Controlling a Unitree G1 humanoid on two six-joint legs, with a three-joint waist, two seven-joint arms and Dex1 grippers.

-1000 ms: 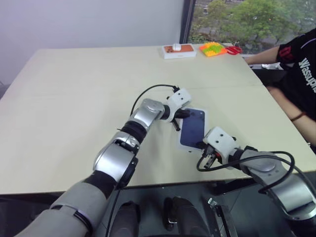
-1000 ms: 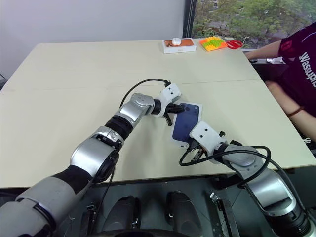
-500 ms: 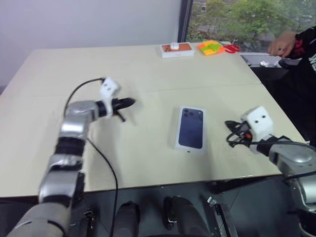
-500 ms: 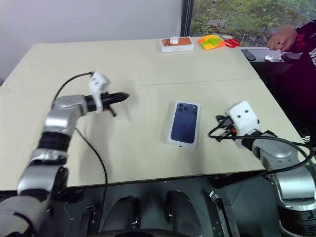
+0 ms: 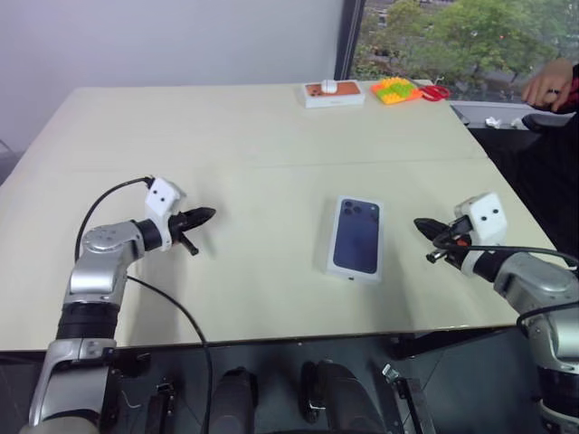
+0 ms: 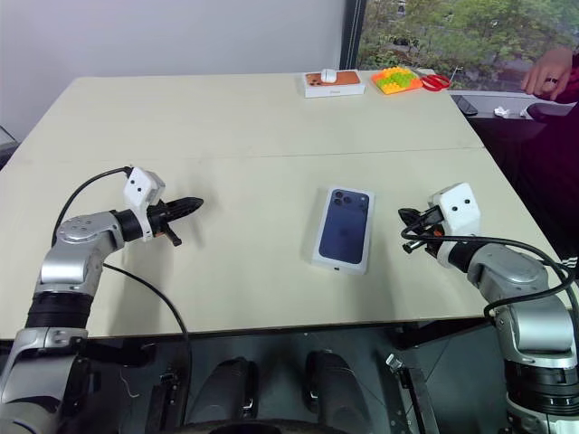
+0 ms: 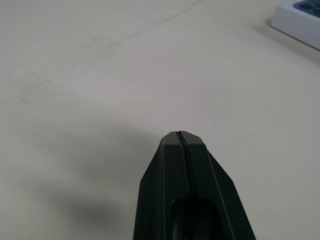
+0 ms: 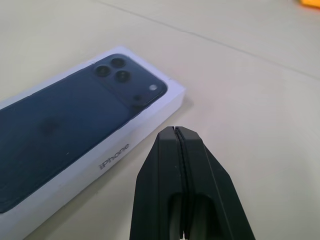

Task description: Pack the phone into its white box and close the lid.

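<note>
The right gripper (image 8: 181,131), jaws pressed together, hangs just beside the lid (image 8: 75,130) on the worktop (image 8: 250,100), not touching.

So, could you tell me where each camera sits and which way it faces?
Head stereo views: on the head, looking down over the table; both arms show, left gripper and right gripper shut either side of the lid.
Left wrist view: along its shut fingers over bare table, box corner at the edge.
Right wrist view: along its shut fingers at the lid.
Shared: the lid.
</note>
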